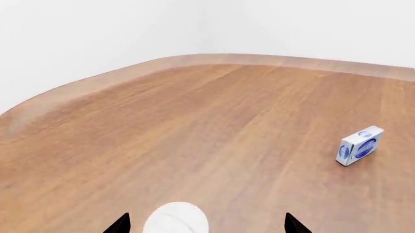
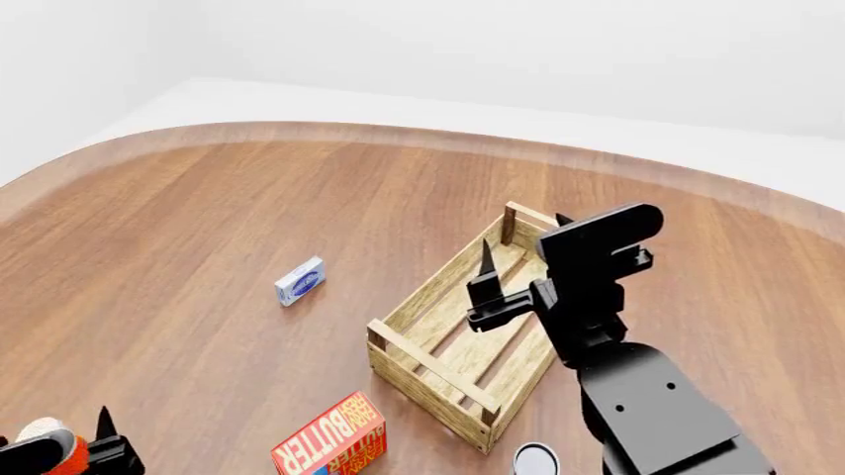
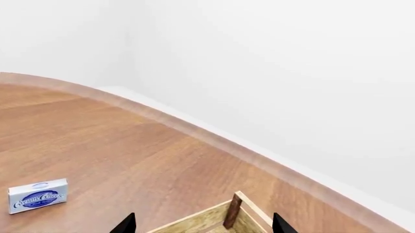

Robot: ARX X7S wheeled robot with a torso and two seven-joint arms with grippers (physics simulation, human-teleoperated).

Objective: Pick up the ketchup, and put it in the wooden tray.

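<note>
Between the left fingers [image 1: 207,224] sits the white cap of the ketchup [image 1: 176,219], with a dark tip visible on either side of it. In the head view the same bottle shows as a white cap and an orange-red shoulder at the left gripper [image 2: 66,450], low in the corner. The fingers flank the cap with a gap on each side there, so whether they actually clamp the body below cannot be told (the bottle's body is out of view in both pictures).

Beyond those fingers lies bare bench [image 1: 194,126], then a small blue-and-white box [image 1: 360,145] well apart from them.

The right fingers [image 3: 202,224] stand wide and empty, hovering over the wooden tray [image 2: 436,368], whose corner post shows just ahead of them.

My reading: the grasp-and-lift step is in hand, the bottle not yet in the tray. Next comes a carry across from the left fingers toward the tray, past the red butter box [image 2: 330,435] that lies between, and the right arm probably has to clear out of the tray first.
</note>
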